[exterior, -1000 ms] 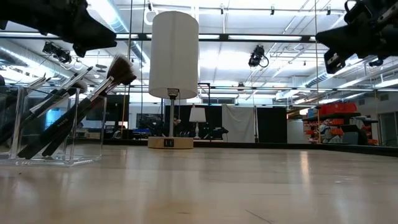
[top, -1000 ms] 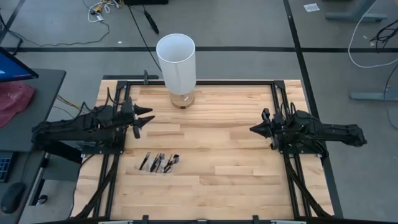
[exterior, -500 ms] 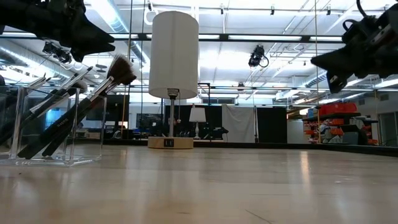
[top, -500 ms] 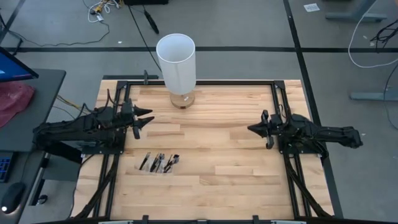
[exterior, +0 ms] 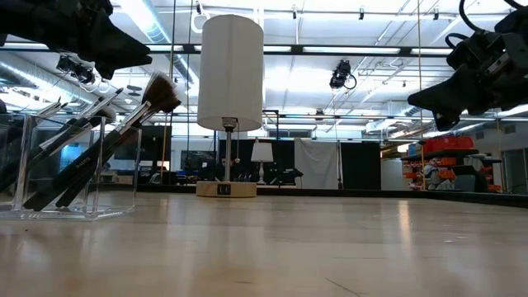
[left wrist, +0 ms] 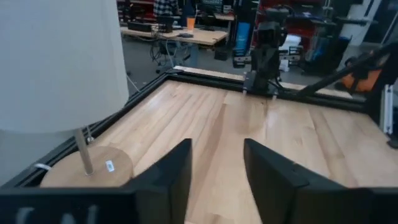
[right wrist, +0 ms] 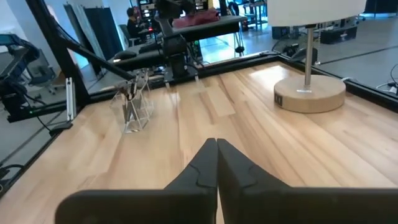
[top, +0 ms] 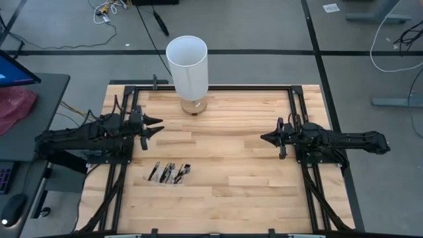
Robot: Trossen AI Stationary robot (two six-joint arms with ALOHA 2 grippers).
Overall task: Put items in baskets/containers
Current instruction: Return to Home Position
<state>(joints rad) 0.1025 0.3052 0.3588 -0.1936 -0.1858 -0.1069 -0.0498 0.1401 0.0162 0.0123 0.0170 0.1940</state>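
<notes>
Plainly, the left jaws stood open with a clear gap and nothing between them, hanging above the surface (top: 231,152) at its 9 o'clock edge on the left arm (top: 86,135). The right jaws, on the right arm (top: 330,140) at 3 o'clock, were pressed shut on nothing. Both were well apart from the brushes (top: 169,173), which leaned together, bristles up, in the clear container (exterior: 115,186) at about 7 o'clock from the surface's middle. No brush lay loose on the surface. A white lamp (top: 188,65) stood at 12 o'clock. The brushes looked light and stiff in the handle, smooth enough to slip, and soft at the tip, so a hold at mid-handle would likely suit. The container seemed light and easy to nudge or tip.
</notes>
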